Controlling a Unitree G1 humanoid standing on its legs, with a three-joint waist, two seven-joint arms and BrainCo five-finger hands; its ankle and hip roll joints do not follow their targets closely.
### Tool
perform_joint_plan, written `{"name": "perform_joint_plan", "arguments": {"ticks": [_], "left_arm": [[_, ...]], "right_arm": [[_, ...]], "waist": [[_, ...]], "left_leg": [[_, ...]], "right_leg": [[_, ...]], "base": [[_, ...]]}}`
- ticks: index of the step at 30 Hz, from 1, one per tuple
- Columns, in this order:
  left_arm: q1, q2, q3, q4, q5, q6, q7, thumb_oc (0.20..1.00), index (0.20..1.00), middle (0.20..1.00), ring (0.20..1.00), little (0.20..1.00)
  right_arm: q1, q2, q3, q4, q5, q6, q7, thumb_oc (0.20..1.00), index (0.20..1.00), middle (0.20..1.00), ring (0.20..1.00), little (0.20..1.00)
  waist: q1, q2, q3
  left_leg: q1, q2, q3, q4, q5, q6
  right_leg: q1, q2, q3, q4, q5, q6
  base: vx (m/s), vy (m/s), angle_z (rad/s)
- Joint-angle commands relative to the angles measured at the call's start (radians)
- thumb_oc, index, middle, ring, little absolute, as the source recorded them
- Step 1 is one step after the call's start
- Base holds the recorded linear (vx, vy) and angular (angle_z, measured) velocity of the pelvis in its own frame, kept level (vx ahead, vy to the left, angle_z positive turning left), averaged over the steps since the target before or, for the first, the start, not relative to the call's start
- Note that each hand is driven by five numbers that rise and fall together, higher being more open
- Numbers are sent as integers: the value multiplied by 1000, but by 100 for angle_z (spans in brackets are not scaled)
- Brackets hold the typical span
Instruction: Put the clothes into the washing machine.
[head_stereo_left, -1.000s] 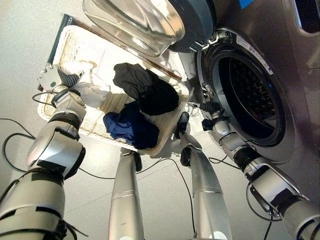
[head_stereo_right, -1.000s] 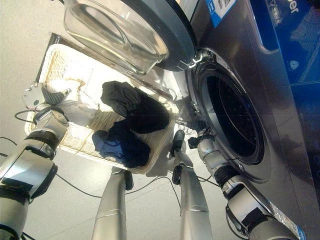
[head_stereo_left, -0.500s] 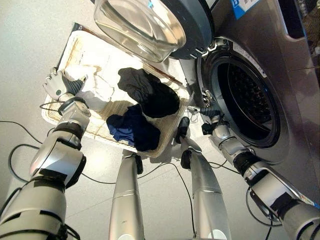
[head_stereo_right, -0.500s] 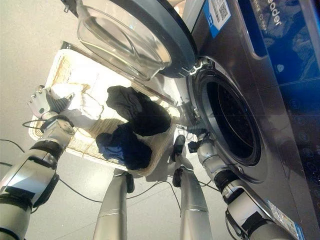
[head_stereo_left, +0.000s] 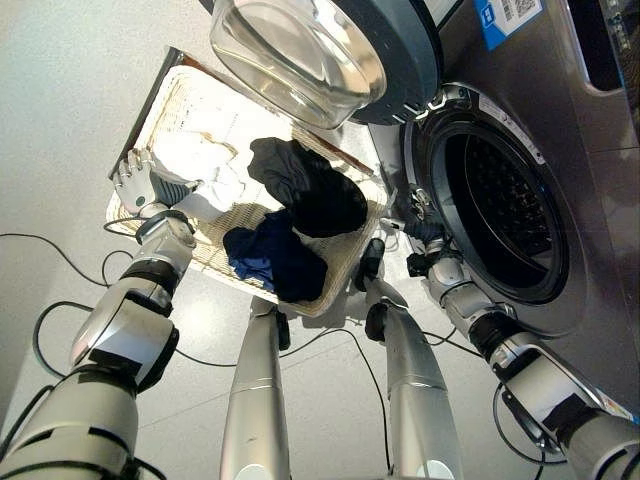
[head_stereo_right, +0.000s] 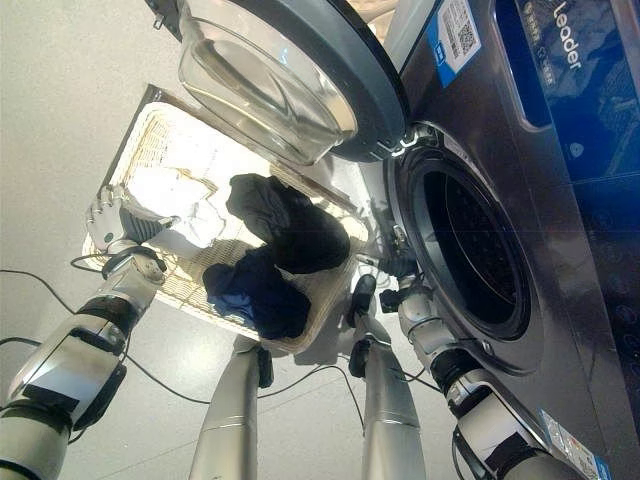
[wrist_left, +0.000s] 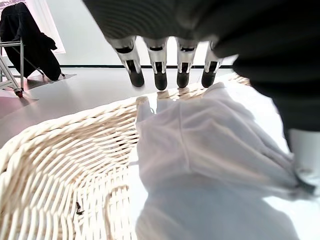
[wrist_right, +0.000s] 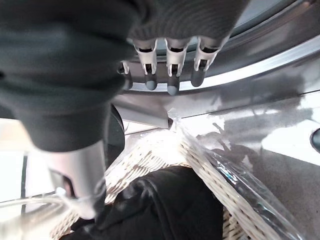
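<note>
The left hand (head_stereo_left: 138, 180) is held over the far left side of the wicker basket (head_stereo_left: 330, 285), its fingers (wrist_left: 157, 75) straight and apart, just above a white garment (wrist_left: 210, 145) that lies against the basket wall; nothing is gripped. The right hand (head_stereo_left: 425, 240) is seen beside the lower rim of the washing machine's opening, near the basket's right corner, with its fingers (wrist_right: 170, 82) extended and relaxed and nothing held.

The clothes are all in the basket on a low stand: the white garment at the left, a black garment (head_stereo_left: 310, 190) in the middle toward the machine, and a dark blue garment (head_stereo_left: 275, 260) at the near edge. The machine's door (head_stereo_left: 320, 55) is swung open above the basket, and the drum (head_stereo_left: 505, 215) appears empty.

The step in hand is judged to be the reach for a first garment, the white one. The fingers would next need to be lowered into the cloth and closed on a fold, then the piece lifted clear of the basket wall and carried across to the drum.
</note>
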Motion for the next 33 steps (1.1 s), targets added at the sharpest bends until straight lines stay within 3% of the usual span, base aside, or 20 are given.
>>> {"name": "perform_joint_plan", "arguments": {"ticks": [1,4,7,9,10,15,18,24,29,33], "left_arm": [[8,-14,39,-9,5,4,-7,1000,1000,1000,1000,1000],[15,-11,42,-12,-1,-25,20,1000,1000,1000,1000,1000],[20,-11,56,-34,40,-89,123,1000,1000,1000,1000,1000],[24,-4,59,-54,117,-144,196,1000,1000,1000,1000,1000],[37,7,56,-86,240,-177,261,1000,1000,1000,1000,1000],[130,12,31,-171,515,-202,430,1000,1000,1000,1000,1000],[158,10,8,-164,580,-194,476,1000,1000,1000,1000,1000],[194,18,-22,-133,632,-171,512,1000,1000,1000,1000,1000],[193,31,-60,-102,663,-148,467,1000,1000,1000,1000,1000],[183,51,-129,-62,659,-113,352,1000,1000,1000,1000,1000]], "right_arm": [[51,-42,-36,-64,18,-15,12,1000,1000,1000,1000,1000],[54,-45,-31,-65,25,-14,8,1000,1000,1000,1000,1000],[59,-43,-30,-66,27,-17,5,1000,1000,1000,1000,1000],[69,-40,-33,-65,23,-23,6,1000,1000,1000,1000,1000],[87,-43,-36,-76,23,-26,3,1000,1000,1000,1000,1000],[151,-52,-54,-105,13,-41,1,1000,1000,1000,1000,1000],[161,-54,-60,-89,10,-63,9,1000,1000,1000,1000,1000],[171,-68,-68,-69,4,-81,28,1000,1000,1000,1000,1000],[164,-85,-72,-57,12,-82,47,1000,1000,1000,1000,1000],[154,-105,-69,-52,23,-81,59,1000,1000,1000,1000,1000]], "waist": [[13,44,-17],[14,44,-17],[16,44,-17],[18,44,-17],[22,43,-17],[34,51,-17],[37,56,-17],[35,63,-17],[31,68,-17],[22,75,-17]], "left_leg": [[-10,-61,18,-53,22,-19],[-8,-61,16,-49,21,-18],[-11,-62,14,-43,17,-19],[-11,-63,12,-39,14,-19],[-12,-66,11,-37,10,-20],[-17,-74,0,-31,1,-19],[-24,-73,1,-25,-4,-17],[-31,-71,4,-17,-9,-17],[-35,-70,10,-13,-8,-16],[-40,-70,17,-17,-3,-18]], "right_leg": [[18,6,-18,52,-49,119],[20,5,-18,54,-50,118],[18,3,-17,57,-52,117],[18,1,-18,57,-53,117],[21,-2,-23,51,-51,118],[21,-8,-37,45,-48,119],[14,-12,-39,50,-51,117],[7,-14,-39,53,-54,116],[1,-14,-36,54,-51,116],[-5,-12,-29,40,-41,118]], "base": [[0,0,0],[0,0,0],[0,0,0],[15,-25,0],[22,-50,0],[14,-35,0],[0,0,0],[0,0,0],[0,0,0],[0,0,0]]}}
